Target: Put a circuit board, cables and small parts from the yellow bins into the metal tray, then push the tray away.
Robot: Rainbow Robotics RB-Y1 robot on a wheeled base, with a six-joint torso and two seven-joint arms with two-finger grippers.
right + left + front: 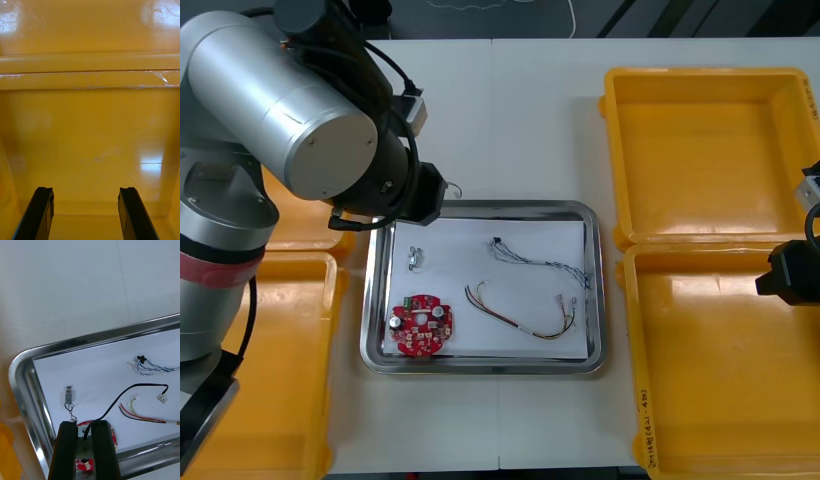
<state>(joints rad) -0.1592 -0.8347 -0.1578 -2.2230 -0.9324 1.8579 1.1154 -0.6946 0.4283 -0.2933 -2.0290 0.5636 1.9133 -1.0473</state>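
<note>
The metal tray (594, 290), white inside, lies at the table's middle. In it are a round red circuit board (420, 325), small metal parts (416, 257), a blue and white cable (540, 260) and a red and yellow cable (525, 318). My left gripper (425, 200) hangs over the tray's far left corner. In the left wrist view this gripper (85, 425) is shut on one end of a black cable (123, 395), which dangles above the tray (75, 343) to a white plug. Over the near right bin, my right gripper (88, 195) stands open with nothing in it.
Two yellow bins sit on the right, the far bin (710, 150) and the near bin (720, 370), both bare inside. Left bins (270, 370) lie partly under my left arm. Light table (510, 110) stretches beyond the tray.
</note>
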